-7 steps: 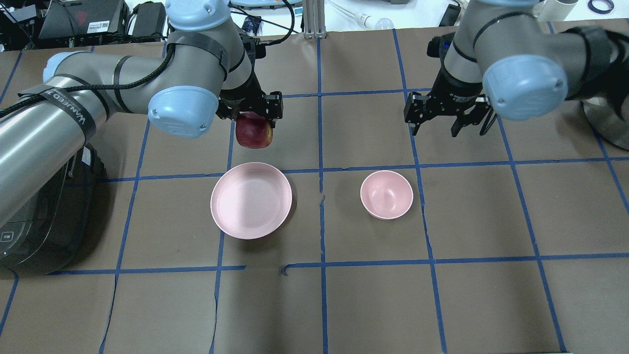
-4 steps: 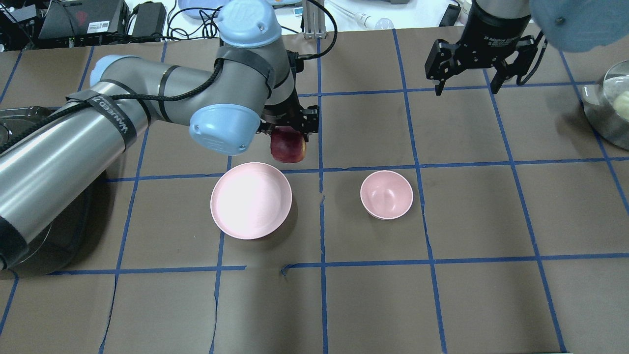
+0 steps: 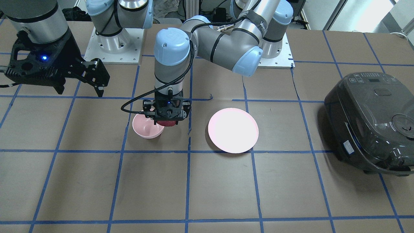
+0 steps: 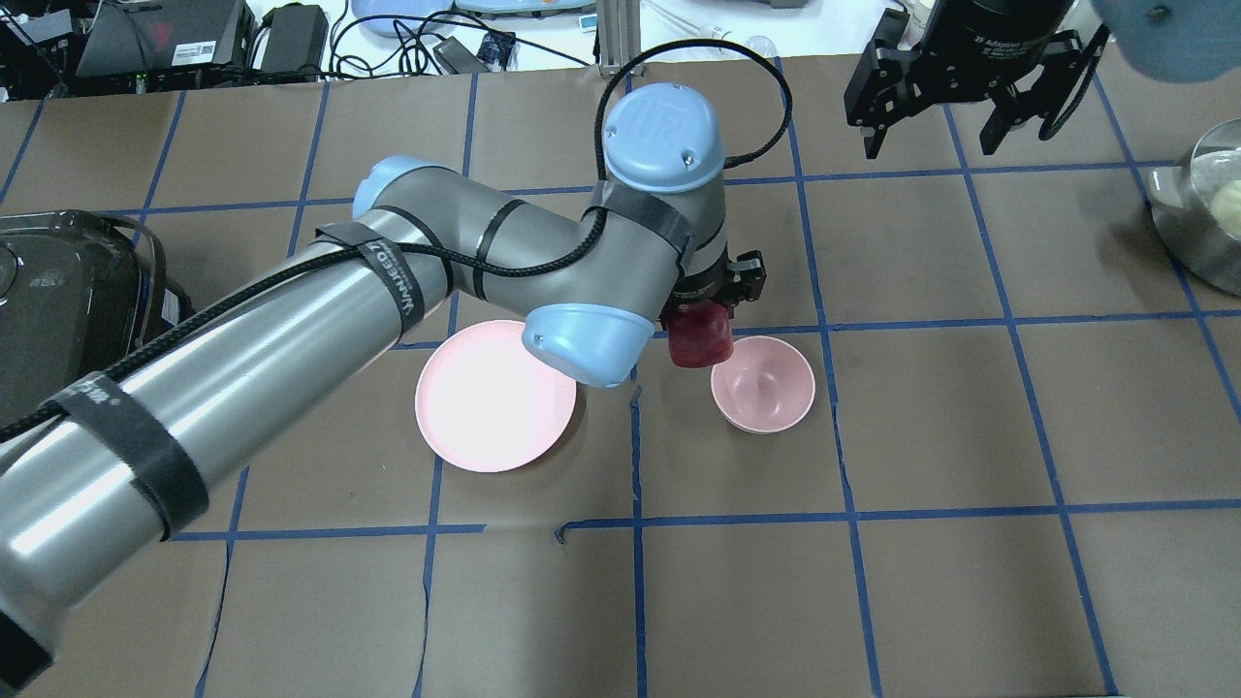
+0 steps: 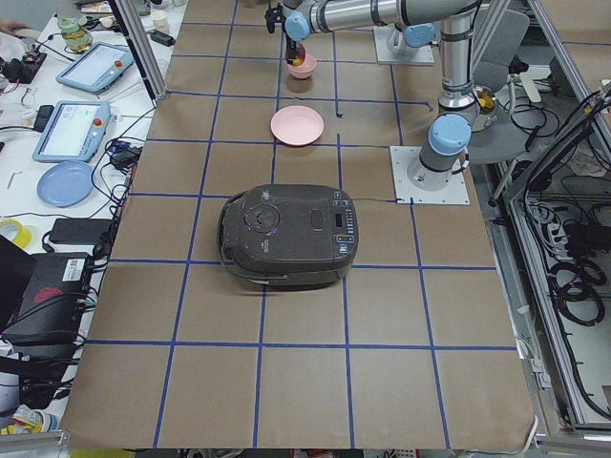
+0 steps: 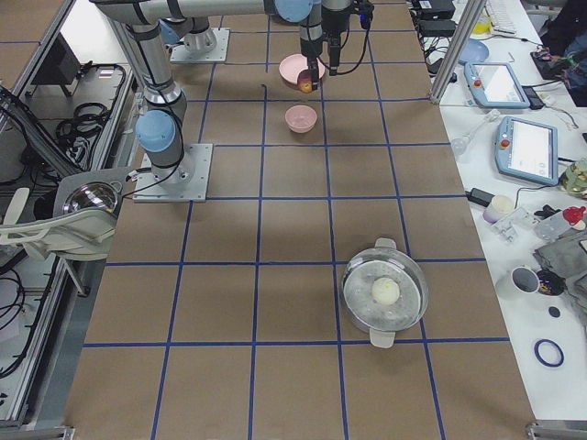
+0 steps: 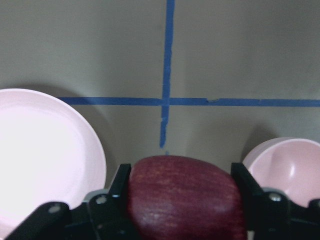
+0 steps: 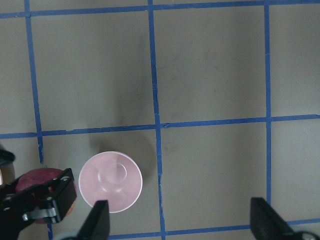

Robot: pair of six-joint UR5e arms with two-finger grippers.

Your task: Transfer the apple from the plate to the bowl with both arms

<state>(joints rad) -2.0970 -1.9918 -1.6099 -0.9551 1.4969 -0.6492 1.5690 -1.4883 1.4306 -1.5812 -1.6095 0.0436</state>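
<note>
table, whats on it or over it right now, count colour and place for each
apple: one, dark red, held off the table beside the bowl's rim on its plate side, not in the bowl
plate: one, pale pink, empty, to the robot's left of the bowl
bowl: one, pale pink, empty, near the table's middle
cooker: one, black, lid shut, at the robot's left end
metal pot: one, silver, at the robot's right end, one pale ball inside
left gripper: one, black, shut on the apple
right gripper: one, black, open, empty, raised beyond the bowl
</note>
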